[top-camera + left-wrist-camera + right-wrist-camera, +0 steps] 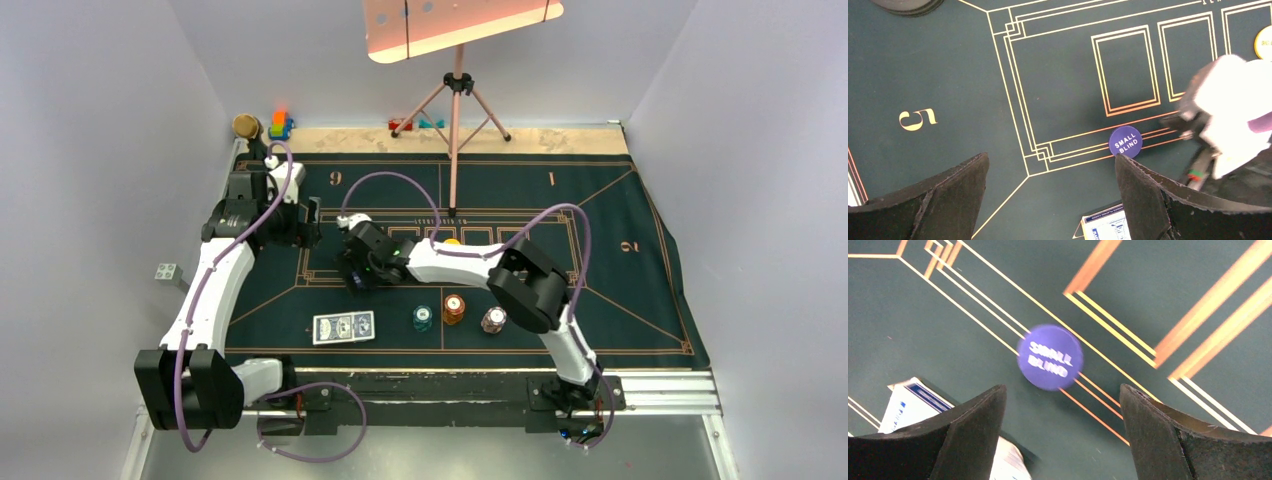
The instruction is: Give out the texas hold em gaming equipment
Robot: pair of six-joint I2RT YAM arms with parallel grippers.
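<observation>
Dark blue disc (1049, 357) lies flat across gold lines of the mat (1173, 290), clear all round, below my right hand (1062, 392), spread apart and empty. Playing cards (910, 402) lie just nearer; my left hand (1052, 160) gapes empty too.

A green mat (620, 300) carries playing cards (343, 327), three chip stacks (454, 309) and a blue disc (1125, 142).

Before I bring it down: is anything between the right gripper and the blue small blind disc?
Nothing visible. The small blind disc lies bare on the felt, just ahead of the open right gripper. The card deck sits off to the side, apart from the disc.
</observation>
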